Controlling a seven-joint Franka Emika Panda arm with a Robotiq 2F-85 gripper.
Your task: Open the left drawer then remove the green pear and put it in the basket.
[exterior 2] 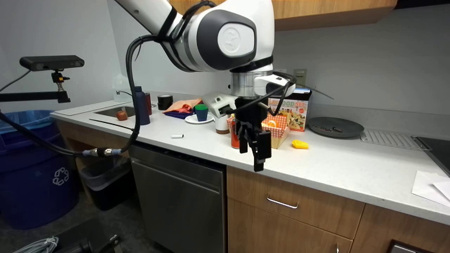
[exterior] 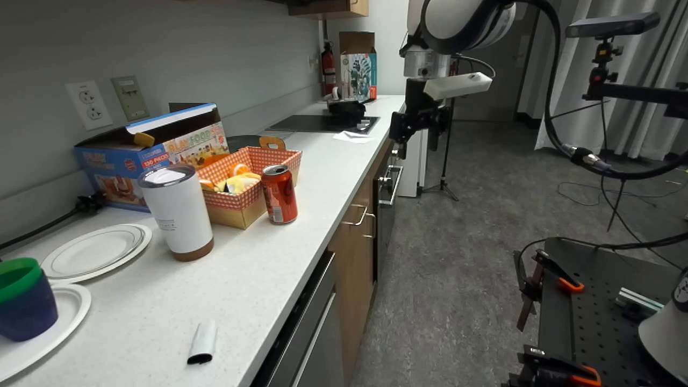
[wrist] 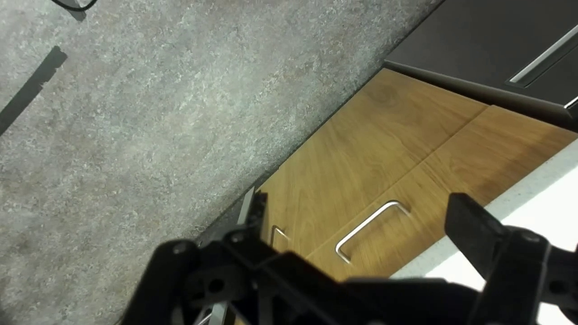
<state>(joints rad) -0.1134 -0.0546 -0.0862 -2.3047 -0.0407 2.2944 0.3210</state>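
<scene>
The left drawer (exterior 2: 309, 211) has a light wood front and is shut below the counter edge. Its front also shows in the wrist view (wrist: 402, 241), with its silver bar handle (wrist: 363, 229) between the fingers in the picture. My gripper (exterior 2: 251, 160) is open and empty, in the air in front of the counter edge and above the handle's height. It also shows in an exterior view (exterior: 417, 149) and in the wrist view (wrist: 359, 203). The basket (exterior: 231, 215), red-checked with snack items, stands on the counter. It also shows in an exterior view (exterior 2: 280, 140). The green pear is out of view.
A red can (exterior: 279, 194) stands against the basket, with a white tumbler (exterior: 180, 215) beside it. A blue box (exterior: 121, 177) is behind. White plates (exterior: 102, 250), a yellow item (exterior 2: 300, 144) and a dark pan (exterior 2: 335, 126) are on the counter. A dishwasher (exterior 2: 179, 200) adjoins the drawer.
</scene>
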